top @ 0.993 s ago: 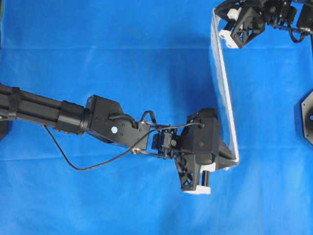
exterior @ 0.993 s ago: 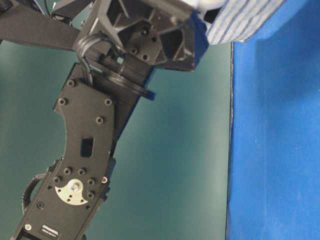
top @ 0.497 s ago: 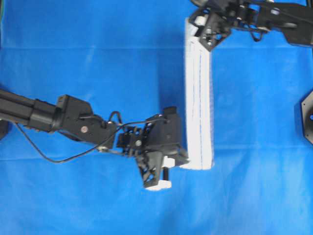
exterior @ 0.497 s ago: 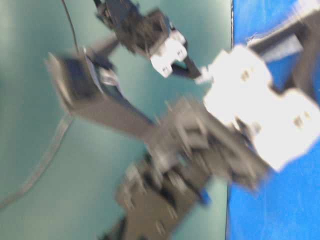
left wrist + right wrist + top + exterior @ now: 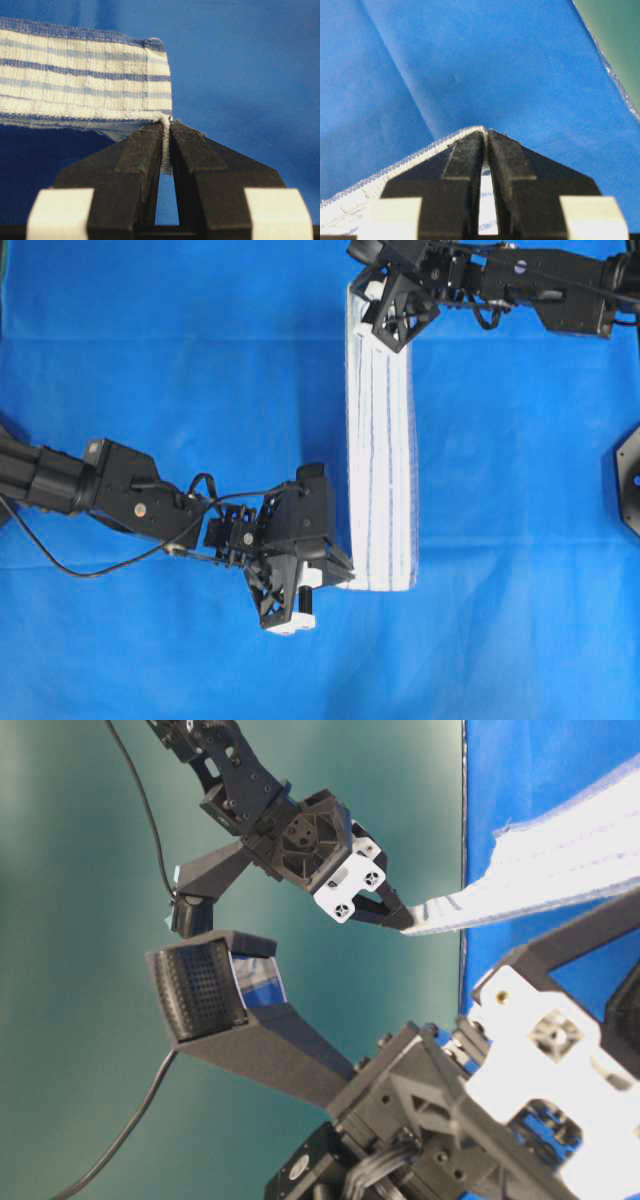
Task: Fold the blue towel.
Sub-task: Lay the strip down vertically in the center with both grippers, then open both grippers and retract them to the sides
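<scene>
Here both fingers pinch the blue towel (image 5: pixel 381 440) taut.

Blue towel (image 5: pixel 85 80) cut off at left edge; right gripper (image 5: pixel 485 136) hides its corner.

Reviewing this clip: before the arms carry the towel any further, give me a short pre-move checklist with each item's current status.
1. Left gripper pinching a corner of the blue towel: ok, cloth is clamped between its shut fingers in the left wrist view.
2. Right gripper holding the opposite corner: ok, the hem sits between its shut fingers.
3. Towel stretched between the two grippers: ok, it spans as a straight strip in the overhead view.
4. Towel lifted off the blue table cover: cannot tell for the whole length; its far end hangs raised in the table-level view.
5. Layers aligned for the fold: cannot tell, only the narrow strip shows.
</scene>
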Tool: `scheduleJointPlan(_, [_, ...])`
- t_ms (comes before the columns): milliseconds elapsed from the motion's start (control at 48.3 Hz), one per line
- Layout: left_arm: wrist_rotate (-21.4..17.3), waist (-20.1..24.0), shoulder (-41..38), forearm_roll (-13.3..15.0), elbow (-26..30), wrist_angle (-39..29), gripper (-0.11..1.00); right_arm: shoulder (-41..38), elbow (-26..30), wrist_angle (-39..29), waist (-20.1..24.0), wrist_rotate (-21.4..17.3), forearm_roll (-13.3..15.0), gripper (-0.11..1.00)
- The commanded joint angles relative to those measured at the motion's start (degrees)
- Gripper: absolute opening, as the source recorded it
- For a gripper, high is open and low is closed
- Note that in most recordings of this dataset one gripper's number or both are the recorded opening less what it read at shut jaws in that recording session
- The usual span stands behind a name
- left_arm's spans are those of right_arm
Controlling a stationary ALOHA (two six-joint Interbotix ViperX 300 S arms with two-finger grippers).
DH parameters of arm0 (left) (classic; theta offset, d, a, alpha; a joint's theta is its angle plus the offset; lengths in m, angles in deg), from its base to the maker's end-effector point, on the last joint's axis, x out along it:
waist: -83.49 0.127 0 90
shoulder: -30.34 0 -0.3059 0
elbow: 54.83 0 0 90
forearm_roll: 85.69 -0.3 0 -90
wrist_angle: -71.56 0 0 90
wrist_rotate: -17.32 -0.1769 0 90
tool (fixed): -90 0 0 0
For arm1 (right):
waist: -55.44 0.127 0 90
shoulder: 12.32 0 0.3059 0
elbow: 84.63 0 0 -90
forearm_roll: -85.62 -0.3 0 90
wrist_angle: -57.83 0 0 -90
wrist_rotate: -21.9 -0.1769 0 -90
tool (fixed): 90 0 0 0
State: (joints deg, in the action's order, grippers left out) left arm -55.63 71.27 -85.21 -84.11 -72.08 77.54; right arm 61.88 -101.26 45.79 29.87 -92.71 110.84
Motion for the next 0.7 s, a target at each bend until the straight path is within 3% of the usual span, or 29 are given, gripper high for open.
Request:
scheduleJointPlan(0, [-0.2, 0.3, 2.0, 0.1, 0.4, 0.4, 0.03, 0.9, 1.1, 0.0, 0.1, 0.1, -0.1, 0.06])
scheduleJointPlan(124, [-0.4, 0.3, 2.2, 0.1, 0.4, 0.2, 0.04, 0.9, 1.1, 0.0, 0.0, 0.1, -0.1, 0.07])
scheduleJointPlan(186, [-0.9, 0.2, 2.5, 0.1, -0.1, -0.6, 0.07, 0.9, 1.1, 0.1, 0.1, 0.1, -0.1, 0.17])
scheduleJointPlan(290, [-0.7, 0.2, 3.6, 0.0, -0.8, -2.2, 0.3, 1.2, 1.0, 0.0, 0.1, 0.3, -0.1, 0.47])
scheduleJointPlan(372, [-1.0, 0.3, 5.4, 0.0, -1.6, -4.3, 0.52, 2.3, 0.3, -0.3, 0.1, 0.3, -0.1, 0.61])
scheduleJointPlan(476, [-1.5, 0.3, 8.6, -0.1, -3.1, -8.0, 0.71, 4.4, -1.4, -0.6, 0.1, 0.3, -0.1, 0.59])
scheduleJointPlan(683, [-3.7, 1.8, 16.9, 0.0, -7.7, -9.4, 0.67, 12.3, -7.4, -0.1, 1.8, 0.2, -0.1, 0.56])
